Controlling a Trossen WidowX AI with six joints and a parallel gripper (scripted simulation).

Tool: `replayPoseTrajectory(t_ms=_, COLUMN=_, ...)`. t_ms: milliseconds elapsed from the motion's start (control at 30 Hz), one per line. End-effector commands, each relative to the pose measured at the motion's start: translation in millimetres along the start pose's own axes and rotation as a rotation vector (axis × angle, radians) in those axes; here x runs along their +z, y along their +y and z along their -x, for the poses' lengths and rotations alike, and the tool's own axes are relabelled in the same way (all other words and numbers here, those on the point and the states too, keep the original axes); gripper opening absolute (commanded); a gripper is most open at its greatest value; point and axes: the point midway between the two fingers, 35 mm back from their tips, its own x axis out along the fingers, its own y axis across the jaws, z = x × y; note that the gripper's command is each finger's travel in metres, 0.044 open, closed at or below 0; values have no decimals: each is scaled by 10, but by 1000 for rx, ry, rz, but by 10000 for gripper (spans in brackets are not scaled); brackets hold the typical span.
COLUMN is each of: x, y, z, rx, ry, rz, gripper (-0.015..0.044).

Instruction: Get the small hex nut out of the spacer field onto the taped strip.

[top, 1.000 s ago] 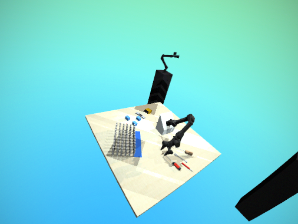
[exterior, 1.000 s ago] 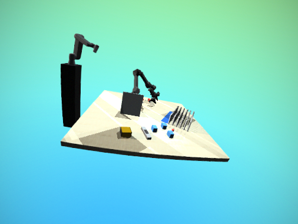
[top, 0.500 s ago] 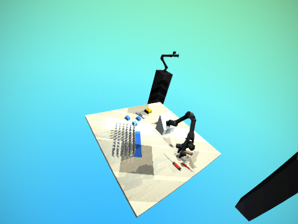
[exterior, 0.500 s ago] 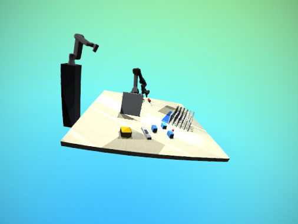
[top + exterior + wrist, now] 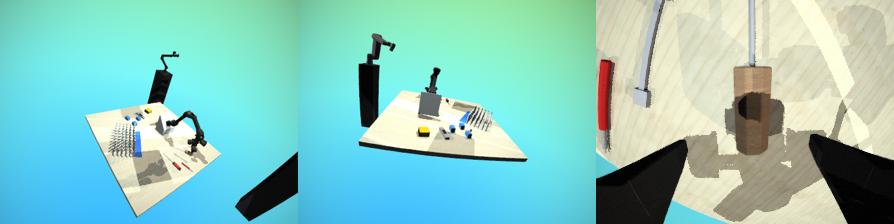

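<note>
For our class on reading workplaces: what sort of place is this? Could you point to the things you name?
Probably a robotics test bench: a black jointed robot arm (image 5: 192, 116) (image 5: 434, 80), upright grey metal spacers (image 5: 125, 140) (image 5: 479, 118), and a wooden-handled tool (image 5: 188, 152) (image 5: 752, 132).

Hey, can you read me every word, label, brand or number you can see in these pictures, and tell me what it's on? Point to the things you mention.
There are none I can read.
Wooden handle (image 5: 752, 135): no lettering shows.
Red tool (image 5: 186, 166) (image 5: 604, 95): no lettering shows.
Yellow block (image 5: 148, 111) (image 5: 424, 131) and blue blocks: too small to tell.
Gray tool (image 5: 140, 115) (image 5: 444, 133): too small to tell if it bears any marking.
</note>
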Motion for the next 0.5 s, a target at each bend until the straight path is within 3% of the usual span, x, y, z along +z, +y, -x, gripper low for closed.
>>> replayPoseTrajectory(t_ms=0, x=43, y=-60, z=5, rx=-7, ry=-9, rz=-13, gripper=440)
replayPoseTrajectory(t_ms=300, x=43, y=-60, z=5, rx=-7, ry=-9, rz=-13, gripper=440)
replayPoseTrajectory(t_ms=467, x=43, y=-60, z=5, rx=-7, ry=-9, rz=-13, gripper=309)
